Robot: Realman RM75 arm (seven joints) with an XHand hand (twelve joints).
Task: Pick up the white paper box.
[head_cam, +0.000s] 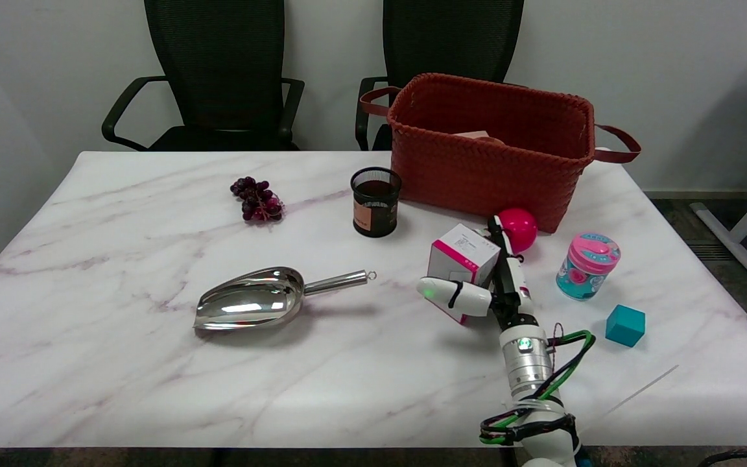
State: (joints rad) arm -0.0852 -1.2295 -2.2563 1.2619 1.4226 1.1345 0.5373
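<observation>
Gripping the white paper box (463, 259), the right hand (487, 285) wraps its sides.

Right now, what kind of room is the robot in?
Probably an office or lab room: two black office chairs stand behind a marble-patterned table, by a plain white wall. The robot hand is at a white paper box.

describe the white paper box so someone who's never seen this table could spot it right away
Start at the big red woven basket at the table's far side. In front of it, beside a pink ball, the right hand grips the white paper box, the only white cube with magenta edges.
</observation>
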